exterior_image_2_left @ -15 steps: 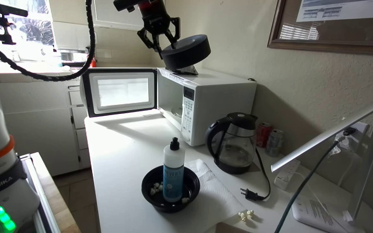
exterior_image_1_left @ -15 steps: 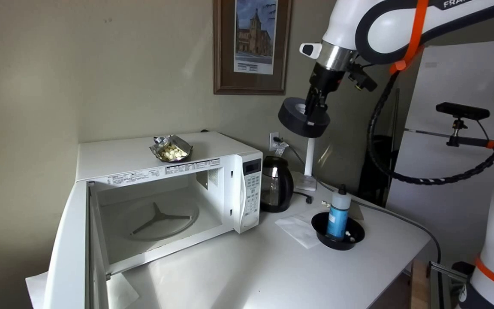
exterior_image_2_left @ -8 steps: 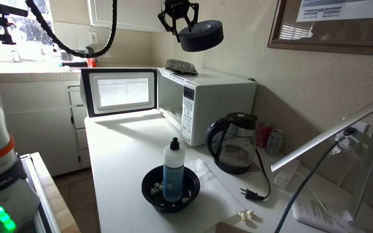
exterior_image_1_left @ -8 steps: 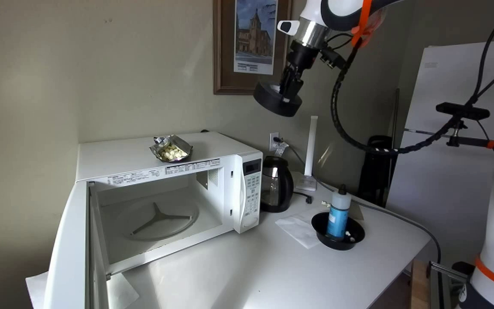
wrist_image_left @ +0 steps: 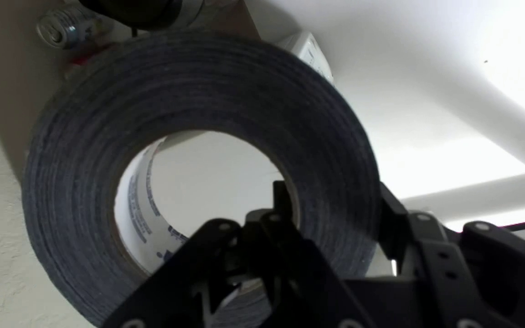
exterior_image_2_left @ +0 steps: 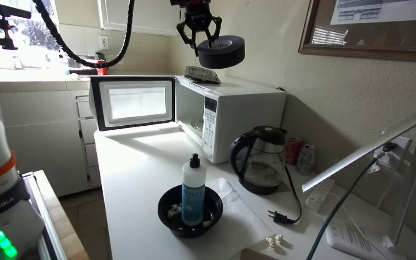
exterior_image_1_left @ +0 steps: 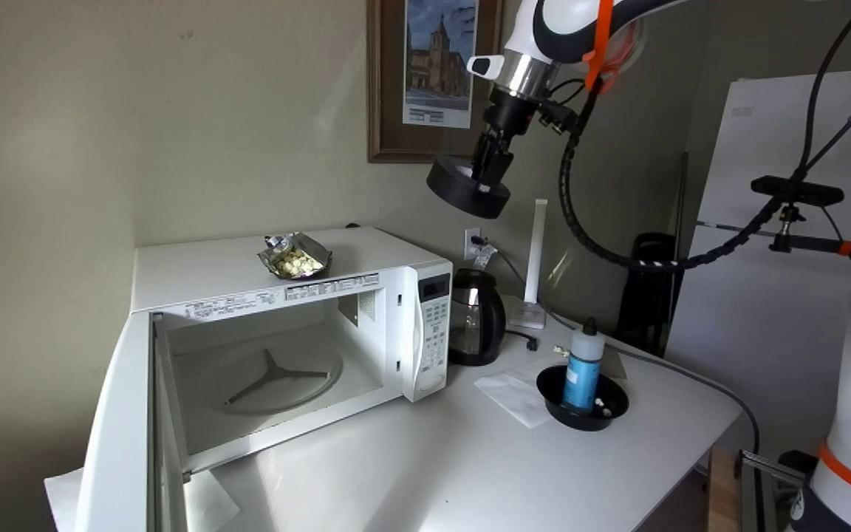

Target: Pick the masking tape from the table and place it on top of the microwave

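The jaws clamp the tape (exterior_image_2_left: 222, 54) by its wall, one jaw inside the hole, likely because it is too wide to span whole. It hangs tilted above the microwave (exterior_image_2_left: 253, 115) (a foil tray of popcorn takes up part of the top), presumably for setting beside that tray.
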`<state>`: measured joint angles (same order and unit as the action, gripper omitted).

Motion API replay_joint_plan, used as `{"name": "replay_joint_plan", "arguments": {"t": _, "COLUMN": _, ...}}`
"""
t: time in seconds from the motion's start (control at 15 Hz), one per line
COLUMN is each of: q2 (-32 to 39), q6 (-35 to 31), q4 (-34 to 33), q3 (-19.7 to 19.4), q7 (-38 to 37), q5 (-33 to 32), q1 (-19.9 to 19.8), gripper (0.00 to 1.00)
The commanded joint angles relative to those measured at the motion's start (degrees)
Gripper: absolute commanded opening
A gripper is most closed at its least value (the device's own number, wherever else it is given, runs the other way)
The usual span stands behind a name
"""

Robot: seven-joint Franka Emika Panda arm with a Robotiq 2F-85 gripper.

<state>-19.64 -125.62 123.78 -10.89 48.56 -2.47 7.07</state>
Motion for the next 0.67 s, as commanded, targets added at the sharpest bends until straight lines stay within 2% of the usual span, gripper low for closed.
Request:
{"name": "replay_joint_plan", "arguments": {"t": 0.0, "q2": 7.0, "q6": 6.4, "q4": -9.3, "q3": -3.2, "q7": 14.3, "q5": 12.1, "q1": 1.5, "gripper": 0.20}}
{"name": "replay_joint_plan", "arguments": {"t": 0.2, "q2": 14.1, "q6": 18.9, "q4": -18.5, "q3": -2.8, "q7": 20.1, "q5": 15.3, "q1": -1.8, "gripper": 0.20}}
{"name": "replay_joint_plan", "arguments": {"t": 0.27, "q2": 16.4, "q6": 22.2, "q4": -21.6, "q3": -2.1, "q7": 19.9, "q5": 14.4, "q1": -3.1, "gripper": 0.20}}
{"name": "replay_joint_plan", "arguments": {"t": 0.4, "q2": 21.2, "q6": 26.9, "q4": -27.7, "q3": 0.2, "q7": 15.8, "q5": 8.5, "q1": -5.2, "gripper": 0.20}}
{"name": "replay_joint_plan", "arguments": {"t": 0.6, "q2": 28.0, "q6": 29.2, "q4": -36.4, "q3": 2.7, "q7": 14.4, "q5": 4.1, "q1": -6.8, "gripper": 0.20}}
